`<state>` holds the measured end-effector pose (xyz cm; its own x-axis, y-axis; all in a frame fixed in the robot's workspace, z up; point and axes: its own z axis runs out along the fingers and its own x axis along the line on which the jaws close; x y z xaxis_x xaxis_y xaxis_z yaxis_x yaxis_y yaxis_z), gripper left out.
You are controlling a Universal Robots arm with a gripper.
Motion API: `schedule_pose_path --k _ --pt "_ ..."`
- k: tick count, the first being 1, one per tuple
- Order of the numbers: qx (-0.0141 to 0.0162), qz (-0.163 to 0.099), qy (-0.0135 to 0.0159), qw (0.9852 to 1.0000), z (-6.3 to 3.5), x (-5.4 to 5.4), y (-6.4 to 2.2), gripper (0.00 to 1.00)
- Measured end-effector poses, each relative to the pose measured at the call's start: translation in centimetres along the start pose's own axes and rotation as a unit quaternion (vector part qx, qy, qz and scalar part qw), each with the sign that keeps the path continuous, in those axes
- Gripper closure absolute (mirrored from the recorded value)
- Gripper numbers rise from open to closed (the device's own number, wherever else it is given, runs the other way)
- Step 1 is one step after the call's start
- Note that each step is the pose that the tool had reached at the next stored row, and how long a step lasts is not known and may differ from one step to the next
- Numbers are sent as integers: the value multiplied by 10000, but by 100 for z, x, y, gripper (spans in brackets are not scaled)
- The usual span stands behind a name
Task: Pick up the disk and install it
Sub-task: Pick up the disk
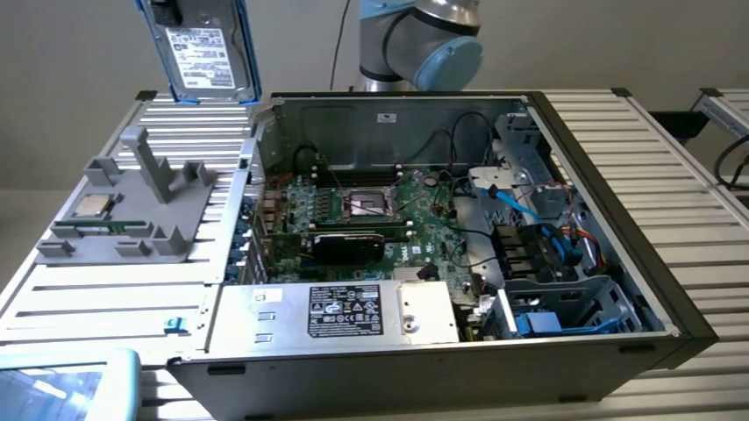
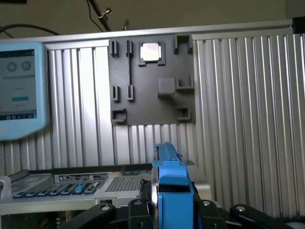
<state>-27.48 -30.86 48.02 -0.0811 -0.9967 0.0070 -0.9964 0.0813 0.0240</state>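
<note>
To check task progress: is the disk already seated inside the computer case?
No, the disk hangs in the air outside the computer case, at the exterior view's left.

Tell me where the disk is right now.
The disk is held aloft by the gripper at the exterior view's upper left, above the ribbed table's far edge, left of the open computer case and beyond the grey fixture.

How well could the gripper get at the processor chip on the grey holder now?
Probably not to grasp it: the gripper is shut on the disk, held upright above the table. The chip lies uncovered on the grey holder.
</note>
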Motion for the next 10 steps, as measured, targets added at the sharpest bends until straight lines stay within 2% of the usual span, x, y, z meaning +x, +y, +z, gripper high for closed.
schedule_pose_path --k 10 --pt "-1 1 -16 10000 -15 155 -303 63"
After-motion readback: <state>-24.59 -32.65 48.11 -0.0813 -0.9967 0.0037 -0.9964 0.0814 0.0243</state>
